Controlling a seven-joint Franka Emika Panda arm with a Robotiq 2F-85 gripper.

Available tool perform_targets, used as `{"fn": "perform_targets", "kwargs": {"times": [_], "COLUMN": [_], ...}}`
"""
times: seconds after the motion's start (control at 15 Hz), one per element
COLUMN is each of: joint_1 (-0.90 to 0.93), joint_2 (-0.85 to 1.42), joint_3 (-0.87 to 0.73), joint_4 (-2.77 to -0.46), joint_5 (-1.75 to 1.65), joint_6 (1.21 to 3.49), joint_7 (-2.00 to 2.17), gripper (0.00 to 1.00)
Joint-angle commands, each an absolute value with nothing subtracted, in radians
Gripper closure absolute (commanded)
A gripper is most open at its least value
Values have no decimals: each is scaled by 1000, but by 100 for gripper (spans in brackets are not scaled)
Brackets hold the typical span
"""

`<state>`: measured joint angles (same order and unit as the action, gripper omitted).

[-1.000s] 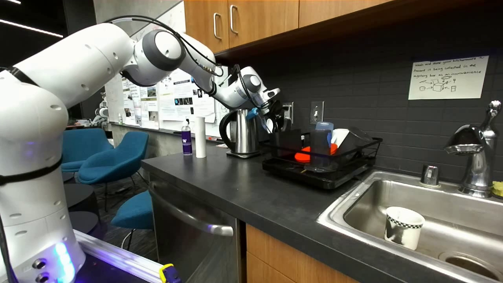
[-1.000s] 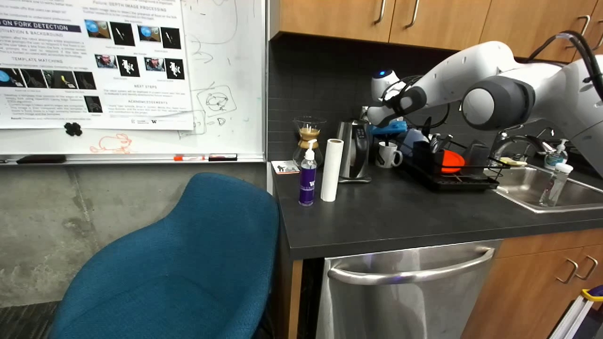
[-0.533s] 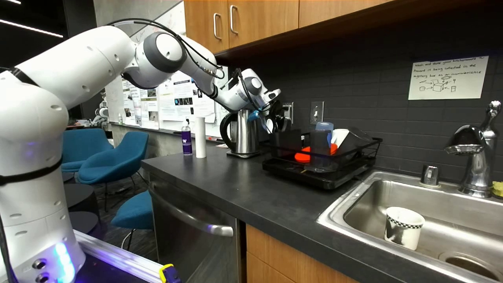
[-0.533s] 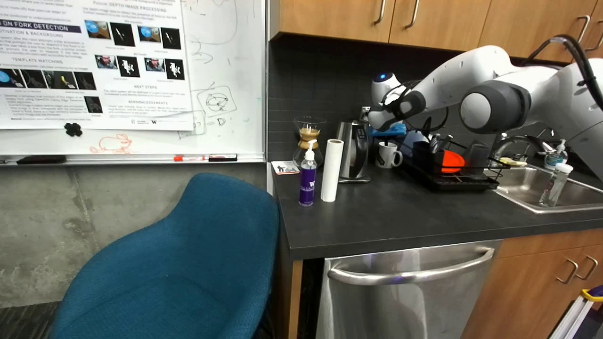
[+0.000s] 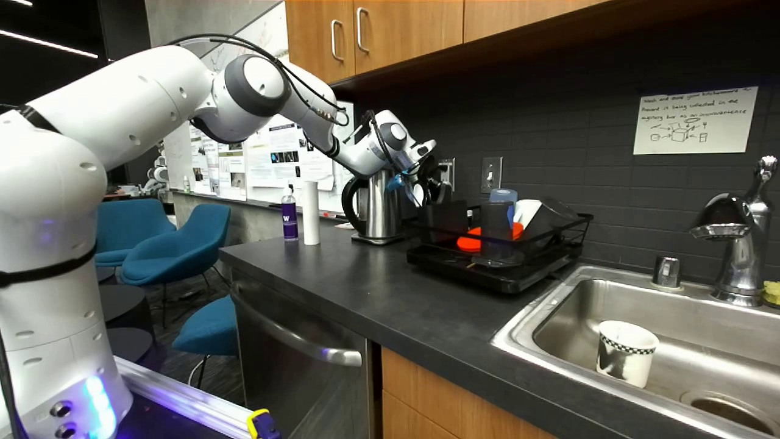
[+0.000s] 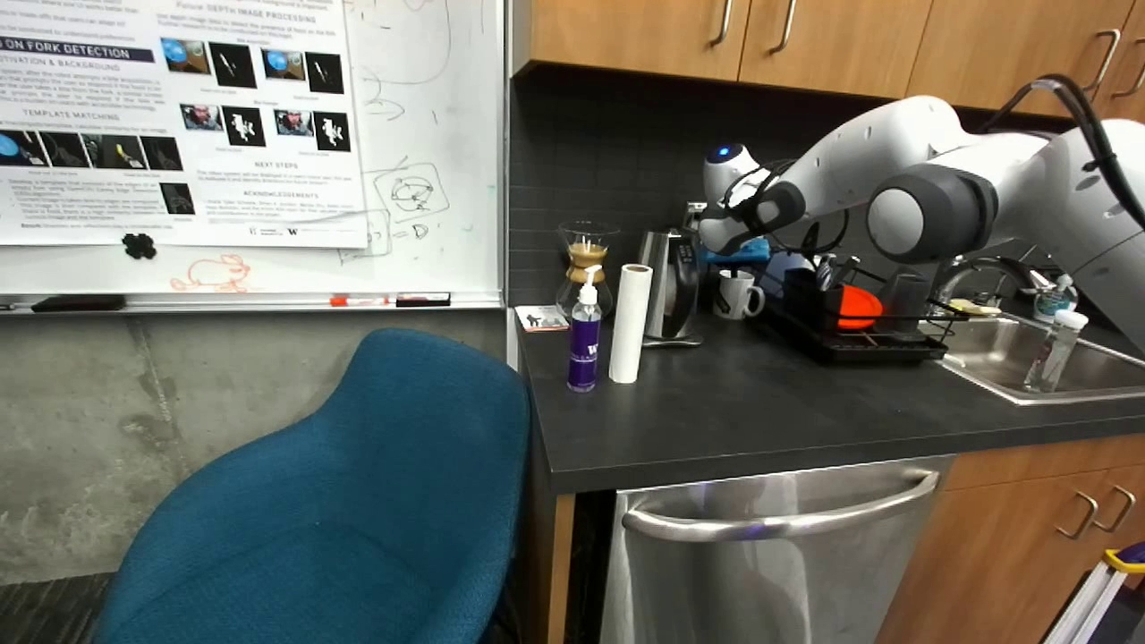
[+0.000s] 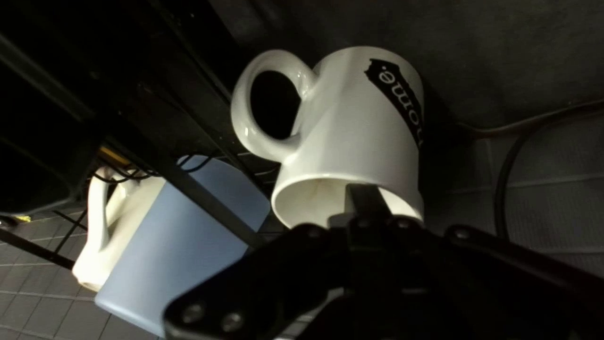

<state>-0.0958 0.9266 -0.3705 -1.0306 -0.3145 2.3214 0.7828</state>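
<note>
"So, item one?"

"One white ceramic mug (image 7: 358, 118), loop-handled, a black patch lettered 'home.' on its side. Location: upright on the dark grey countertop (image 6: 698, 420), between the brushed-steel kettle with a black handle (image 6: 659, 286) and the black wire dish rack (image 5: 512, 283)."

"Position relative to the black two-fingered gripper (image 7: 361, 203)?"

"Straight ahead of the fingertips and below them. Mouth: uppermost, facing the fingers. Long axis: vertical, viewed aslant, since the wrist view shows side wall and opening together. Handle: left in that view, clear of the fingers, on the rack side."

"Contact?"

"Undetermined. The tips overlap the opening in the wrist view; whether they sit inside it or just over it, touching or apart, I cannot tell from where I stand."

"Condition of the gripper?"

"Fingers together at the middle, no gap that I can make out, nothing visibly held between them. Arms present: one, a white arm with grey joints (image 5: 140, 91), bent over the countertop."

"Neighbours?"

"One smooth light-blue cup (image 7: 174, 255), tilted among the rack's bars, beside the mug on its handle side. One bright blue patch (image 6: 741, 249) close to the gripper in both exterior views; part of it or not, unclear to me."
</note>
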Motion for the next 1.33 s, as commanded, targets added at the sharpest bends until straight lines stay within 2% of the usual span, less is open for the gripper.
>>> {"fn": "perform_targets", "kwargs": {"times": [0.0, 0.67, 1.27], "joint_1": [-80, -82, -112], "joint_2": [957, 996, 962], "joint_3": [-391, -414, -405], "joint_4": [-991, -958, -939], "joint_5": [-329, -325, -318], "joint_6": [2310, 2303, 2141], "joint_7": [817, 842, 760], "gripper": [100, 100, 100]}}
